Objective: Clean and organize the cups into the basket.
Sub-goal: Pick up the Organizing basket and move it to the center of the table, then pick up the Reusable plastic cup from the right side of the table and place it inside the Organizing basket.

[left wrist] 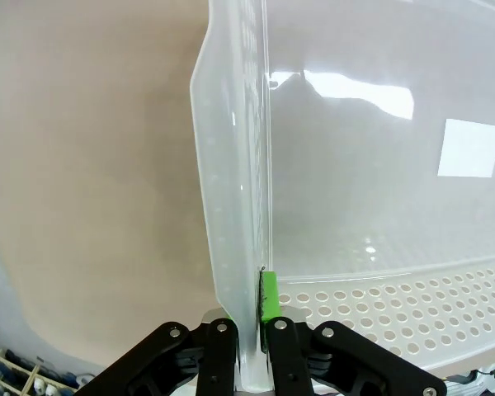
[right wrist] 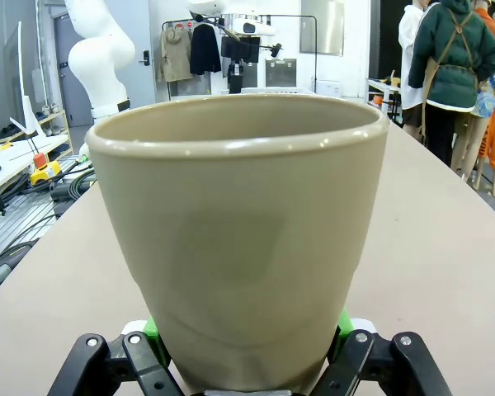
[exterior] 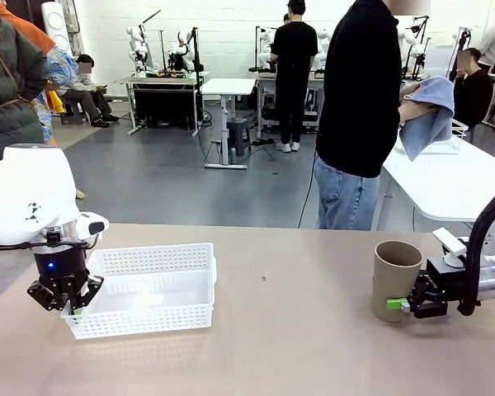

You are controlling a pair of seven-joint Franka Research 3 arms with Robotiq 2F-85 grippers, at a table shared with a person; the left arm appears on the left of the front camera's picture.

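Tan-brown cup (exterior: pixel 394 276) stands upright, mouth up, on the right side of the worktop (exterior: pixel 289 338). My right end effector (exterior: pixel 400 306) comes in from the R edge and is clamped on the cup's lower part, one green pad (exterior: pixel 393 304) showing against the wall near the base. In the R wrist view the cup (right wrist: pixel 239 239) sits dead centre between the right end effector's (right wrist: pixel 247 367) fingers, green pads pressed on both sides of the narrow bottom end. Can't tell if the base touches the worktop or sits just above it.

White lattice basket (exterior: pixel 148 323) lies on the left side, well apart from the cup. My left end effector (exterior: pixel 74 307) points down at the basket's near-left corner. L wrist view: the basket wall (left wrist: pixel 231 206) runs straight up between the fingers of the left end effector (left wrist: pixel 260 318), green pad on the inner side, fingers pinching that thin wall w/ no gap.

Person (exterior: pixel 359 99) stands at the far side, hands at a blue cloth (exterior: pixel 429 120).
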